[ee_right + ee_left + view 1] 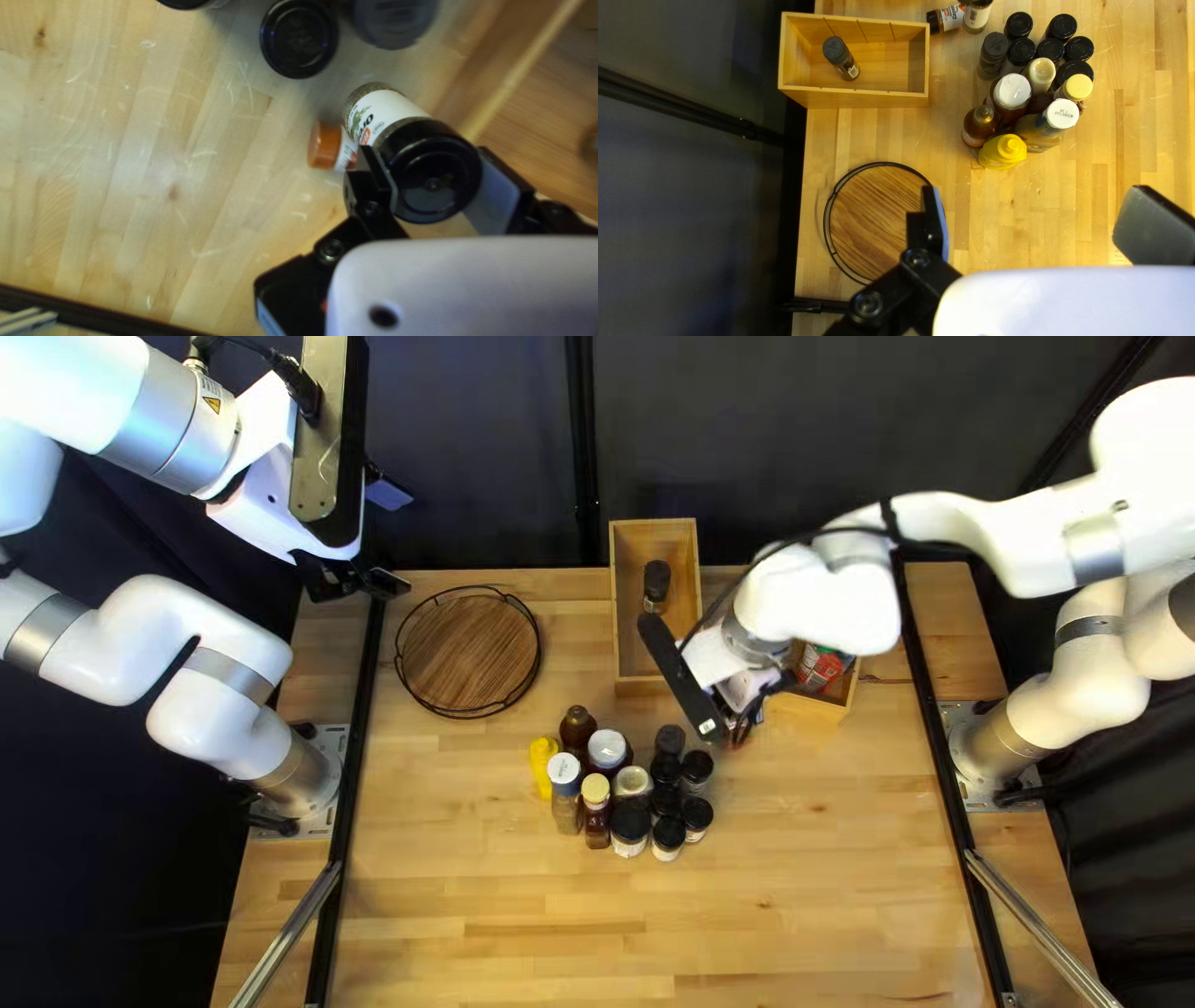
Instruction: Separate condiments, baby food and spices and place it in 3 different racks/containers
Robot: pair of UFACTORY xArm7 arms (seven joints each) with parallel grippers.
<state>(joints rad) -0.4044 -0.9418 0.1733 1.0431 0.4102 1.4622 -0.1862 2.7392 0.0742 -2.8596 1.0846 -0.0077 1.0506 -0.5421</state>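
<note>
From where I stand, the jar [387, 117] worth watching is just beside the open box [856, 99], between that and the cluster of bottles and jars. The right gripper [428, 163] has its jaws closed on the jar's black cap [430, 190], a pad against either side. That should serve: the cap is stiff and wide, and the whole jar looks light. Still, smooth round sides could let it turn, and a hold this high may let the body swing into the box's wall if it is hurried. (Whether it is glass or plastic I can't tell; I'd treat it as glass.)

The spice jar [950, 18] lying near the box's corner wants a different hold, across its middle, or it may roll. The held one stands close against it, so I'd lift straight up first. Inside the box is another dark-capped jar [842, 59], which a careless release could knock.

The left gripper [1041, 218] is off beyond the tray [875, 221] from the box, jaws wide apart and nothing in them. For it, the mustard [1001, 152], at the cluster's tray side, will probably give under a hard squeeze; low on the body and gently is best. The white-capped bottle [1049, 124] looks heavier and likely top-heavy; take that below the cap, around the body.
</note>
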